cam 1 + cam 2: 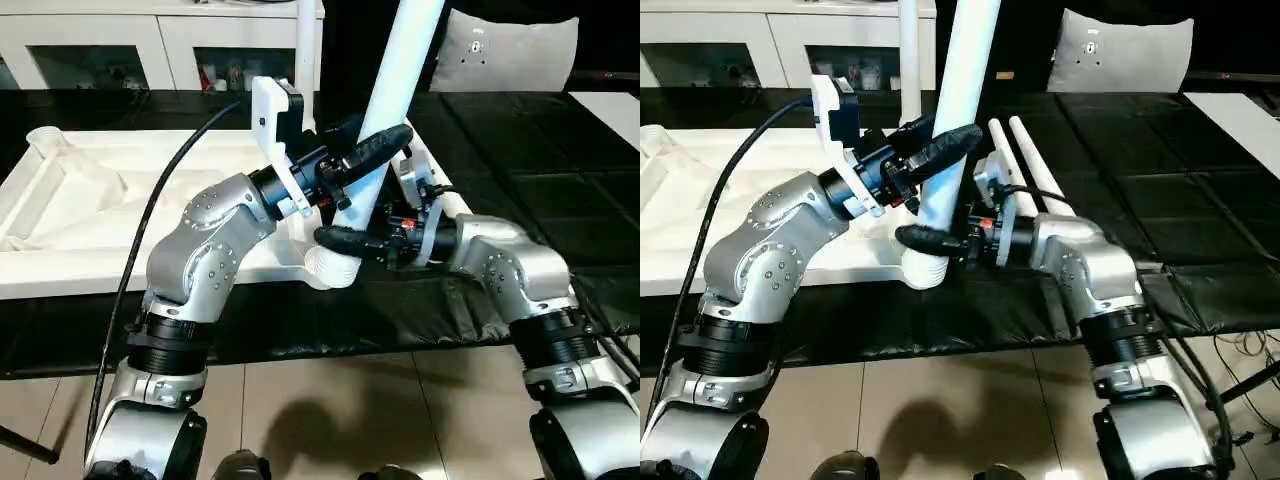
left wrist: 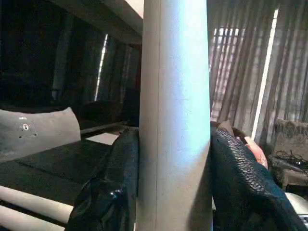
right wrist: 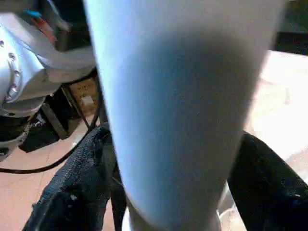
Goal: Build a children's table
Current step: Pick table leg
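The white tabletop (image 1: 120, 230) lies ribbed side up on black mats. A long white leg (image 1: 400, 80) stands tilted in its near right corner socket (image 1: 330, 268). My left gripper (image 1: 372, 158) is shut on this leg partway up; in the left wrist view both black fingers (image 2: 110, 187) press against the tube (image 2: 175, 120). My right gripper (image 1: 345, 240) straddles the same leg just above the socket. It is open, with one finger (image 3: 77, 187) against the tube (image 3: 183, 110) and the other a little off it. A second leg (image 1: 908, 50) stands upright at the far corner.
Two more white legs (image 1: 1035, 165) lie side by side on the black mats right of the tabletop. A white cabinet with glass doors (image 1: 100, 40) stands behind, and a white panel (image 1: 510, 50) is at the back right. Tiled floor lies below the mat edge.
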Available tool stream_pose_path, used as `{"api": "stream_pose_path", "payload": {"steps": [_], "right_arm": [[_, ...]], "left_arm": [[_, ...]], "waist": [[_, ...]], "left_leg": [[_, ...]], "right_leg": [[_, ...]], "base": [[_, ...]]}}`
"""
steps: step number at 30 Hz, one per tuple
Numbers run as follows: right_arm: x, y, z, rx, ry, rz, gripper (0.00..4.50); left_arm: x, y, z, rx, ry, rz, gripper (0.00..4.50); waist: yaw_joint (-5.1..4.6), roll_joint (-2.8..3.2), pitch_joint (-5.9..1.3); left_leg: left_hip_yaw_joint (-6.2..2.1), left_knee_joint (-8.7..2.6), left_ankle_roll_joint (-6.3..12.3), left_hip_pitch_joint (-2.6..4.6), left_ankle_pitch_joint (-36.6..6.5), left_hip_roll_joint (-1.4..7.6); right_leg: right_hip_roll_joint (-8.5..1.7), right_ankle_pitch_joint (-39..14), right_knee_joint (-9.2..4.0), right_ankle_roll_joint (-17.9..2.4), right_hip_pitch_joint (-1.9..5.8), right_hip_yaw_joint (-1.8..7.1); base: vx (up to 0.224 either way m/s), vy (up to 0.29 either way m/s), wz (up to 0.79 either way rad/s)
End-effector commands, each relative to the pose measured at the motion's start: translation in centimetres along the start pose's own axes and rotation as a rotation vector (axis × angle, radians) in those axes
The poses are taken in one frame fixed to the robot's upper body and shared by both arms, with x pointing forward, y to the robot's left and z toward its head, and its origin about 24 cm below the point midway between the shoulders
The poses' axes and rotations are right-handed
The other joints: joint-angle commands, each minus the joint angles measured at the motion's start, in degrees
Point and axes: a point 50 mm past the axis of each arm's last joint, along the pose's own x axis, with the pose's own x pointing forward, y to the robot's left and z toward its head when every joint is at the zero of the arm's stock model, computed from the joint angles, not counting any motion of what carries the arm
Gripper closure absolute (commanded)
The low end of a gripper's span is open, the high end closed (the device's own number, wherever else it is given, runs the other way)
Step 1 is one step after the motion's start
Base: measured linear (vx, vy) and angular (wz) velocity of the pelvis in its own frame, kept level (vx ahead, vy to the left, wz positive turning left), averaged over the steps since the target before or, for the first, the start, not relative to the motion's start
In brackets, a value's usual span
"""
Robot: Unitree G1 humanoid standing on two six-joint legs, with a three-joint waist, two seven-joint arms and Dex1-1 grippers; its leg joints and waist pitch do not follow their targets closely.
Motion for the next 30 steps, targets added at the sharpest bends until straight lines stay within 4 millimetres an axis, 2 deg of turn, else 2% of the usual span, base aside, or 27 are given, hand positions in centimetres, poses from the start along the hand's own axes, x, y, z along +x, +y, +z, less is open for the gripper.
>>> {"api": "stream_pose_path", "payload": {"steps": [1,8,9,12,15,17,18,22,23,30], "right_arm": [[0.0,-0.1,-0.1,-0.012,0.008,-0.026,0.81],[-0.1,-0.2,-0.1,0.003,-0.012,-0.022,0.78],[-0.1,-0.2,-0.1,0.006,-0.009,-0.021,1.08],[-0.1,-0.2,-0.4,0.012,-0.002,-0.026,1.19],[0.1,-0.3,-0.7,0.022,0.0,-0.032,1.58],[0.1,-0.3,-0.7,0.024,0.001,-0.034,1.67],[0.2,-0.4,-0.9,0.031,0.002,-0.038,1.91],[0.3,-0.5,-1.0,0.049,-0.007,-0.043,2.11],[0.3,-0.5,-1.0,0.054,-0.008,-0.045,2.34],[0.5,-0.5,-1.5,0.065,0.003,-0.052,2.52]], "left_arm": [[0.2,-0.1,0.6,0.03,-0.02,-0.005,2.73],[0.2,-0.1,0.6,0.03,-0.016,-0.006,2.73],[0.2,-0.1,0.6,0.03,-0.016,-0.007,2.73],[0.3,-0.1,0.6,0.029,-0.017,-0.008,2.73],[0.3,-0.2,0.6,0.029,-0.016,-0.012,2.73],[0.3,-0.2,0.6,0.03,-0.015,-0.013,2.73],[0.3,-0.2,0.6,0.03,-0.014,-0.016,2.73],[0.3,-0.3,0.6,0.03,-0.014,-0.019,2.73],[0.3,-0.3,0.6,0.03,-0.013,-0.02,2.74],[0.3,-0.3,0.7,0.034,-0.011,-0.023,2.74]], "waist": [[0.12,-0.75,-5.23],[0.09,-0.65,-5.25],[0.1,-0.62,-5.26],[0.15,-0.58,-5.26],[0.09,-0.56,-5.25],[0.06,-0.58,-5.28],[0.08,-0.52,-5.25],[0.05,-0.51,-5.27],[0.03,-0.59,-5.25],[0.1,-0.5,-5.24]], "left_leg": [[-0.36,-3.71,0.53,1.3,-9.3,1.84],[-0.36,-3.7,0.59,1.28,-9.5,1.85],[-0.37,-3.71,0.55,1.33,-9.6,1.87],[-0.37,-3.71,0.55,1.3,-9.6,1.85],[-0.37,-3.72,0.46,1.33,-9.9,1.85],[-0.37,-3.72,0.45,1.31,-9.8,1.86],[-0.4,-3.74,0.47,1.33,-9.7,1.87],[-0.39,-3.74,0.49,1.32,-9.9,1.86],[-0.37,-3.76,0.44,1.33,-10.0,1.84],[-0.39,-3.77,0.35,1.35,-10.0,1.87]], "right_leg": [[-3.64,-10.7,-4.62,-11.8,3.05,1.62],[-3.66,-10.3,-4.61,-12.0,3.1,1.63],[-3.66,-10.4,-4.62,-12.0,3.08,1.63],[-3.67,-10.1,-4.58,-12.1,3.12,1.63],[-3.64,-10.4,-4.62,-12.1,3.05,1.61],[-3.65,-10.1,-4.58,-12.2,3.11,1.62],[-3.66,-10.0,-4.56,-12.2,3.1,1.62],[-3.69,-10.1,-4.58,-12.4,3.08,1.62],[-3.65,-10.3,-4.6,-12.3,3.09,1.61],[-3.7,-10.1,-4.59,-12.2,3.09,1.63]], "base": [[0.0,0.0,0.0],[0.0,0.0,0.0],[0.0,0.0,0.0],[0.0,0.0,0.0],[0.0,0.0,0.0],[0.0,0.0,0.0],[0.0,0.0,0.0],[0.0,0.0,0.0],[0.0,0.0,0.0],[0.0,0.0,0.0]]}}
